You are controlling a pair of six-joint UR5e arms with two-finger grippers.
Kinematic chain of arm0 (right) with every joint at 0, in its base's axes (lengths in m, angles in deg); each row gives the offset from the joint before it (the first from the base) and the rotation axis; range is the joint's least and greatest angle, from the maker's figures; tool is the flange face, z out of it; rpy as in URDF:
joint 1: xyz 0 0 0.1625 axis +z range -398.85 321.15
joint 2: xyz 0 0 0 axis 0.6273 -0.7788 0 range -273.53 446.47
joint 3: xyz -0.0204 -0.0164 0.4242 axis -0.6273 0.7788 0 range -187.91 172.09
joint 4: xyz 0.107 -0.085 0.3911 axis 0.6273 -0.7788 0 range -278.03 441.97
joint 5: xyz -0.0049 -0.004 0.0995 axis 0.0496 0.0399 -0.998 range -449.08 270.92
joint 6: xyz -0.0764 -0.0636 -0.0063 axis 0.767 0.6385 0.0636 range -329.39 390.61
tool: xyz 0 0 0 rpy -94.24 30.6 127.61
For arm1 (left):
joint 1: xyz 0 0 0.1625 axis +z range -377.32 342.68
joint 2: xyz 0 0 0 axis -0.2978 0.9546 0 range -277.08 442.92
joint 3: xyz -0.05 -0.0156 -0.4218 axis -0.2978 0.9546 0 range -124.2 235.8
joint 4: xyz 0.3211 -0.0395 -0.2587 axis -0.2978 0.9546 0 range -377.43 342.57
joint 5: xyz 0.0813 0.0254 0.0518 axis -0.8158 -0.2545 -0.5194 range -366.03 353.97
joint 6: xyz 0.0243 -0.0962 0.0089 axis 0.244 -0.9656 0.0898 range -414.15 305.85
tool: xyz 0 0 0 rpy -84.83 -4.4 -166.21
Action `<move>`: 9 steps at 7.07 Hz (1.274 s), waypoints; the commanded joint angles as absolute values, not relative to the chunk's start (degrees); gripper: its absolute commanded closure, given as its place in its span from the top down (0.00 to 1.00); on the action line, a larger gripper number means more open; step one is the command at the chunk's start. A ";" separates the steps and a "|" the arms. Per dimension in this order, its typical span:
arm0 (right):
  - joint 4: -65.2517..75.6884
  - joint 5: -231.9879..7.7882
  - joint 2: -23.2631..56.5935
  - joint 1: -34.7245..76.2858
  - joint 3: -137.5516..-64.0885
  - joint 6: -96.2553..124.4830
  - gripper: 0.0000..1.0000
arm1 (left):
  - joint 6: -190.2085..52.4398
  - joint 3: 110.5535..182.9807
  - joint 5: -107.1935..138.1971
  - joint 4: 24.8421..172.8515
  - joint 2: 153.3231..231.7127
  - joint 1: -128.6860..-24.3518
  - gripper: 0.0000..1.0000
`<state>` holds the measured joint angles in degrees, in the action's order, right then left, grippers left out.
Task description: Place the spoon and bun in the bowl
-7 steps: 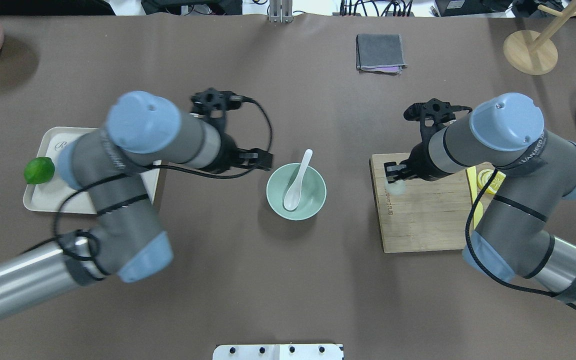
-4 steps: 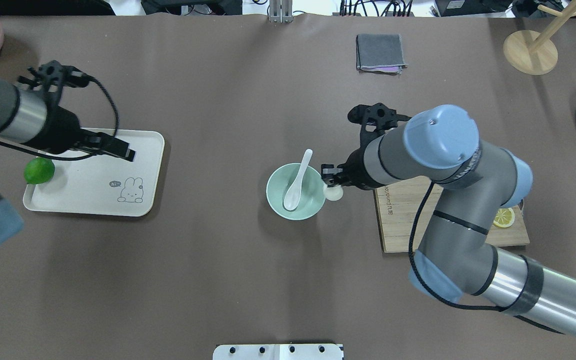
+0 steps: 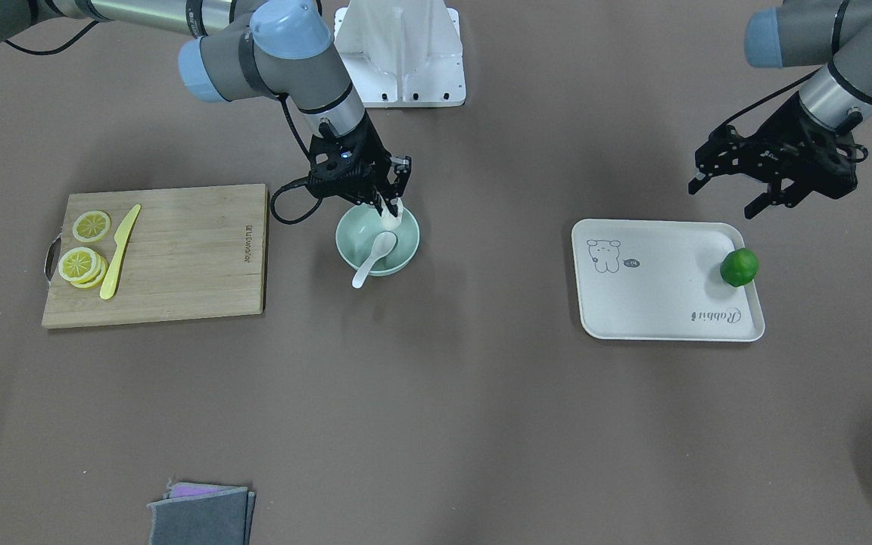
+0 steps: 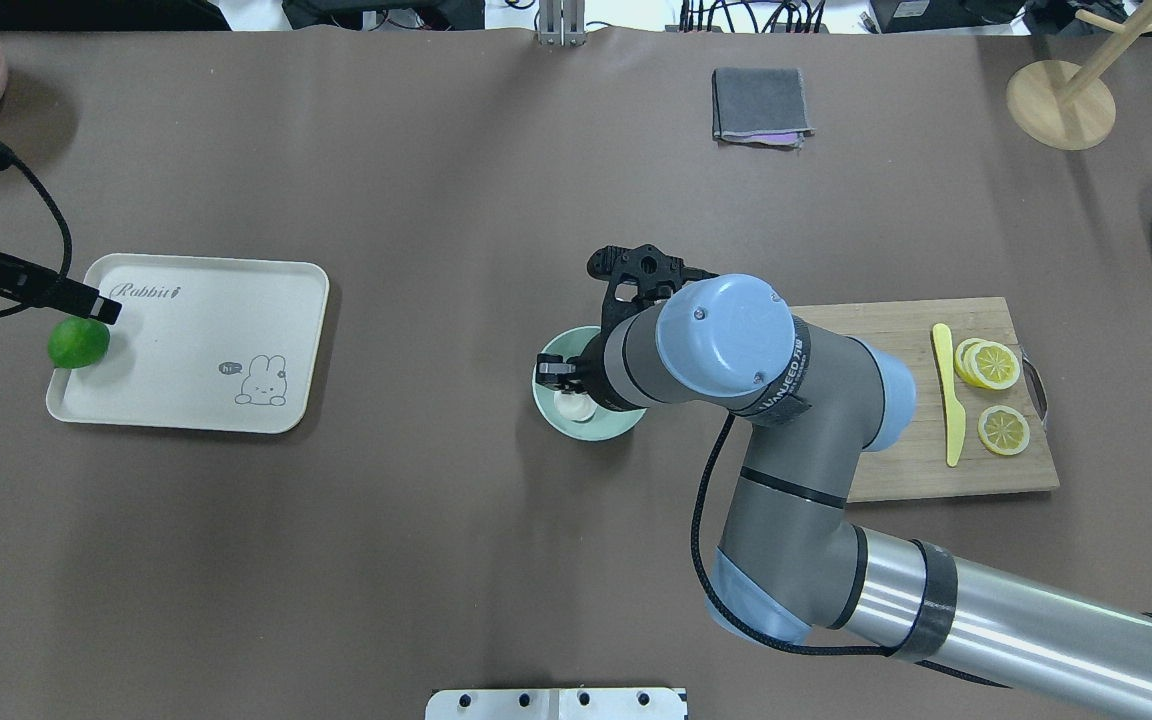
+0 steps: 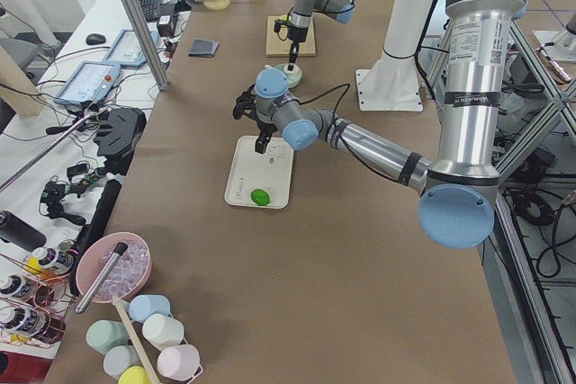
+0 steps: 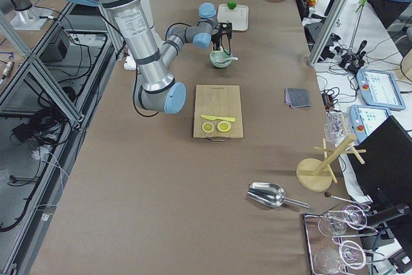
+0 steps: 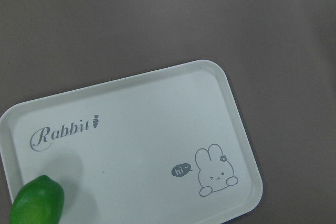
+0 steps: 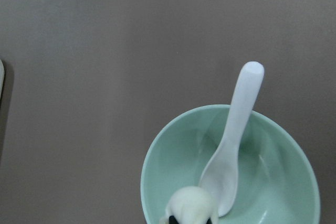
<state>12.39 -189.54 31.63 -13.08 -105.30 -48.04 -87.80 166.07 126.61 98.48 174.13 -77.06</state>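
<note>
The pale green bowl (image 4: pixel 598 430) stands mid-table, also in the front view (image 3: pixel 408 246). The white spoon (image 3: pixel 372 259) lies in it, scoop down and handle over the rim; it shows in the right wrist view (image 8: pixel 233 140) and is hidden under my arm in the overhead view. My right gripper (image 3: pixel 389 206) is shut on the white bun (image 3: pixel 391 218) and holds it just above the bowl (image 8: pixel 278 182), beside the spoon's scoop; the bun also shows in the wrist view (image 8: pixel 190 205). My left gripper (image 3: pixel 727 197) is open and empty, raised beside the tray's lime end.
A cream rabbit tray (image 4: pixel 236 300) with a green lime (image 4: pixel 77 343) lies on my left. A wooden cutting board (image 4: pixel 896 440) with lemon slices (image 4: pixel 996 365) and a yellow knife (image 4: pixel 948 390) is on my right. A grey cloth (image 4: pixel 759 104) lies at the far side.
My right arm carried the bun left from the cutting board to over the bowl. My left arm drew back left from the bowl to the tray's lime end.
</note>
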 commanded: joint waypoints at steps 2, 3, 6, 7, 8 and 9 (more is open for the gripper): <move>12.53 -187.60 31.72 -13.89 -104.68 -47.78 1.00 | -87.38 165.75 126.77 98.50 173.19 -77.35 0.98; 12.62 -187.69 31.28 -13.89 -105.12 -47.87 1.00 | -87.29 164.53 126.42 98.50 173.36 -77.18 0.98; 12.09 -193.28 18.14 -9.26 -117.13 -45.60 1.00 | -79.51 164.17 126.60 97.88 171.27 -80.85 0.98; 12.01 -198.01 16.35 -5.06 -117.60 -44.46 1.00 | -76.51 163.21 126.60 97.79 170.91 -83.22 0.98; 12.00 -203.89 12.42 1.08 -117.86 -38.35 1.00 | -69.26 161.46 126.60 97.71 168.64 -87.50 0.98; 12.09 -208.47 6.55 7.14 -118.21 -28.29 1.00 | -61.87 159.70 126.60 96.83 166.96 -92.42 0.98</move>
